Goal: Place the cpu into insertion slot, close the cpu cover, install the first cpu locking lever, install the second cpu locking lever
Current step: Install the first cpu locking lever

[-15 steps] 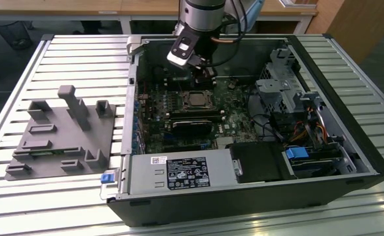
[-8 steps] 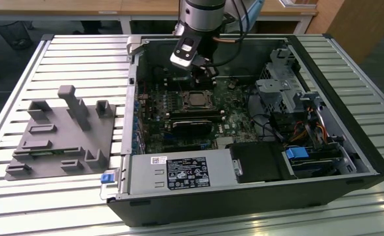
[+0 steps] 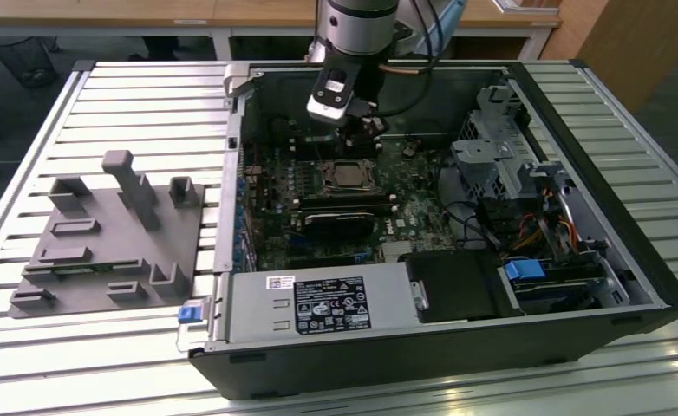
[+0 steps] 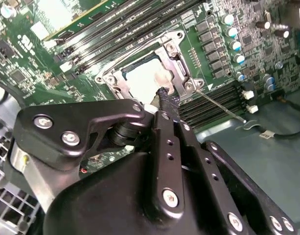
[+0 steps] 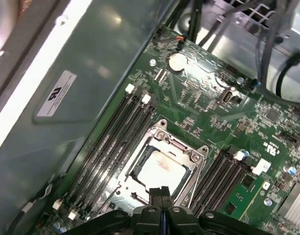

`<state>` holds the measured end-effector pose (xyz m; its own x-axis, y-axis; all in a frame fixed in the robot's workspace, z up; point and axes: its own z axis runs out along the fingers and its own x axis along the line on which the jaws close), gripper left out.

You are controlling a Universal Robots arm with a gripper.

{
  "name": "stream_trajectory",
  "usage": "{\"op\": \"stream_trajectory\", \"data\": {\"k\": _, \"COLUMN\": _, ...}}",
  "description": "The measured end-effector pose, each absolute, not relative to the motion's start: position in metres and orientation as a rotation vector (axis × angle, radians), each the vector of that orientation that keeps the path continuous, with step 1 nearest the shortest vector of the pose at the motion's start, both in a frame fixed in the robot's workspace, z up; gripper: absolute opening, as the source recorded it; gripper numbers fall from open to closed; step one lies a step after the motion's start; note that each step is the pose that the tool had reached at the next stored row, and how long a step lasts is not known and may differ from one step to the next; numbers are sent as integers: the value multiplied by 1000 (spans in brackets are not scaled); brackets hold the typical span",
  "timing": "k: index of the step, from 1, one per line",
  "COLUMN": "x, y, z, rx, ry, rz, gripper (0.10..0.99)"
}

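Hovering w/ gripper (image 5: 162,195) pressed together, pinching nothing, close over cpu (image 5: 159,170) seated in insertion slot (image 5: 195,155). Beyond, thin locking lever (image 4: 219,105) prob. unlatched. Risks: tip slipping off it, gouging mobo (image 5: 213,112); lever springing back if not hooked.

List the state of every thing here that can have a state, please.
cpu: seated in the insertion slot.
cpu cover: down over the cpu.
locking lever: sticking out from the slot, apparently unlatched.
gripper: fingers shut, holding nothing, tips at the slot's edge.
computer case: side open.
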<state>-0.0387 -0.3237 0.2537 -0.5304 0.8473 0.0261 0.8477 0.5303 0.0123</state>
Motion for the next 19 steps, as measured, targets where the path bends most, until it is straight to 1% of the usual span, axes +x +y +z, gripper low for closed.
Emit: {"op": "stream_trajectory", "data": {"k": 19, "x": -39, "y": -324, "z": 254, "rx": -1130, "ry": -2909, "rz": -34, "gripper": 106}}
